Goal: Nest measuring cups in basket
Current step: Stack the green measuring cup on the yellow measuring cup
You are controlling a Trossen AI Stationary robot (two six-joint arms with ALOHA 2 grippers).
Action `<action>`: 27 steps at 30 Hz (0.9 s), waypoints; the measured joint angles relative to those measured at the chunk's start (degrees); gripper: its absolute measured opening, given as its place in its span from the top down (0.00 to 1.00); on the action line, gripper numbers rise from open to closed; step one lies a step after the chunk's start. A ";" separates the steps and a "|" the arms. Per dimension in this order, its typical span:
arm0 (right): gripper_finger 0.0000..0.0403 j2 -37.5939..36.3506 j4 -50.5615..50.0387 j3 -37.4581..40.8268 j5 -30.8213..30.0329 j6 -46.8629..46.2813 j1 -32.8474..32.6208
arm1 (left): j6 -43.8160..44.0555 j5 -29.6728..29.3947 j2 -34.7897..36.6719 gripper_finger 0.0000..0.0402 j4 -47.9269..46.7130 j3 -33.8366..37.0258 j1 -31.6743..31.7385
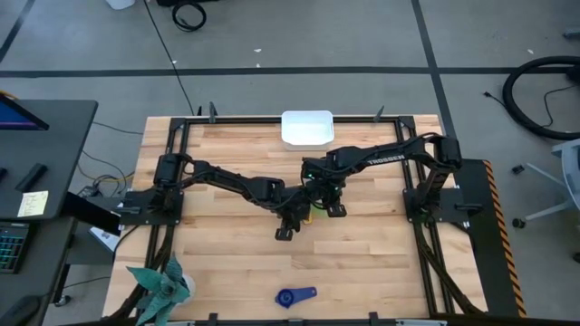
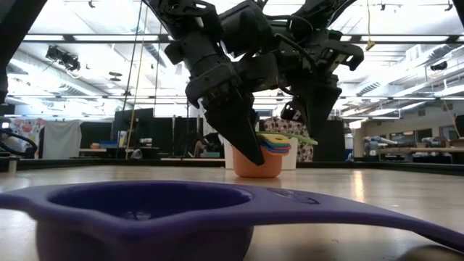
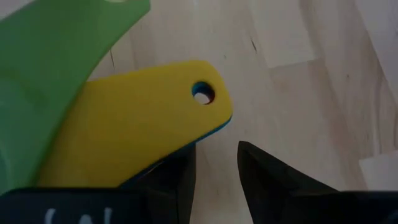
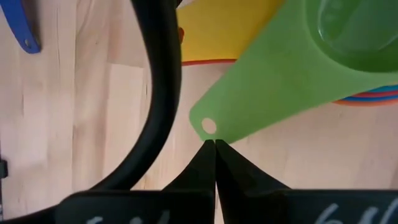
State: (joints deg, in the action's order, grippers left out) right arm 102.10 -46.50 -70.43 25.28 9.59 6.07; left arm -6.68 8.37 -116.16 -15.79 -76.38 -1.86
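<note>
1. One stack of nested measuring cups (image 2: 259, 161) stood near the middle of the wooden table (image 1: 381, 263), outside the basket. From table height its visible layers were an orange cup at the bottom, then blue, red, yellow and, on top, one green cup (image 4: 348, 37).
2. One dark blue cup (image 1: 295, 296) lay alone near the front edge of the table, well apart from the stack.
3. One white basket (image 1: 307, 128) sat at the far edge of the table; no cup showed in it.
4. The left gripper (image 3: 214, 168) was down at the stack, fingers parted, one of them just under the yellow handle (image 3: 143, 118).
5. The right gripper (image 4: 214, 158) was pressed shut on nothing, its tips just beside the green handle's end.
6. One teal plant (image 1: 163, 285) stood at the front left corner.
</note>
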 joint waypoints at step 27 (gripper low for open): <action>0.99 -2.91 -1.02 -0.94 -10.97 -0.92 0.66 | 1.70 -0.71 0.33 0.69 -2.34 0.72 0.23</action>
State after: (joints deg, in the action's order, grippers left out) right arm 99.19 -47.52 -71.37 14.31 8.67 6.72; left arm -4.97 7.66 -115.83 -18.13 -75.66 -1.63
